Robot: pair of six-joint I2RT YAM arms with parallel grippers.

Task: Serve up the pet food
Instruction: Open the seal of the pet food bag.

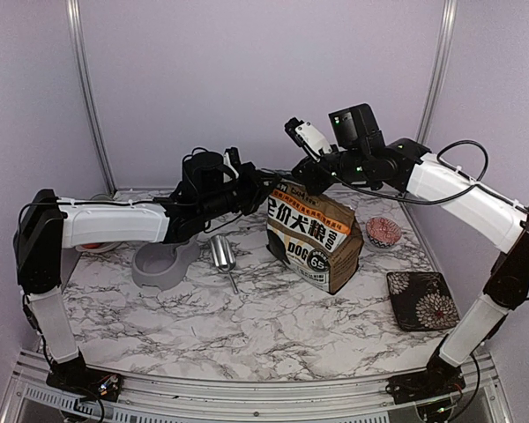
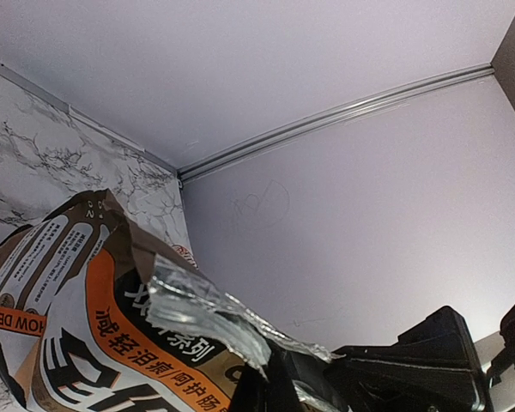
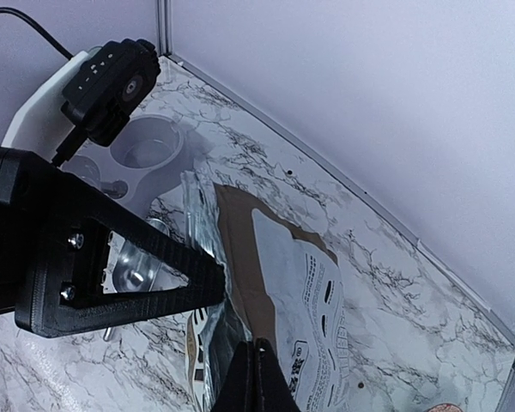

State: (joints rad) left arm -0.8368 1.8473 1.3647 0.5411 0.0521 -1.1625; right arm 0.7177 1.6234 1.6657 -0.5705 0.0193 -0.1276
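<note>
From above, left gripper [image 1: 263, 192] and right gripper [image 1: 305, 181] clamp the top of the dog-food bag [image 1: 316, 236] on the worktop [image 1: 247, 326]; pet food unseen, presumably inside. Left wrist: torn foil edge pinched. Right wrist: thin hold; a hard pull could rip it, spilling the contents.

Marble table [image 1: 273, 339], dog-food bag [image 1: 316, 242], grey feeder [image 1: 161, 266], metal scoop [image 1: 221, 252], red bowl [image 1: 383, 232], floral plate [image 1: 423, 300]

Glossy foil-lined bag [image 1: 316, 238], shiny metal scoop [image 1: 222, 252]
</note>
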